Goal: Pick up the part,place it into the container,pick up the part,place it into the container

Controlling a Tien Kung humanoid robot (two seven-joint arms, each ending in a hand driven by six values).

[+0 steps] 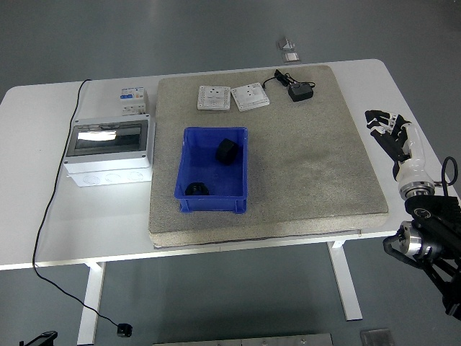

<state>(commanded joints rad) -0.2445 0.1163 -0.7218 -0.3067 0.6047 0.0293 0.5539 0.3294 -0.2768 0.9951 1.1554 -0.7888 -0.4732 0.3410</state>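
Head view, right hand: the right hand [393,135] hangs over the white table [108,216] just past the right edge of the grey mat [310,173], fingers half curled and holding nothing.
Head view, left hand: not in view.
Head view, parts: two black parts, one part [227,151] near the far right corner of the blue container [213,204], the other part [196,189] by its near wall; both lie inside it.
Head view, rest of the mat: two white switch plates [233,96] and a black adapter [300,91] at the far edge; I see no loose part, though small dark pieces could be missed at this size.
Head view, risk: the task looks done; if the arm swung back low, it could catch the mat's edge.
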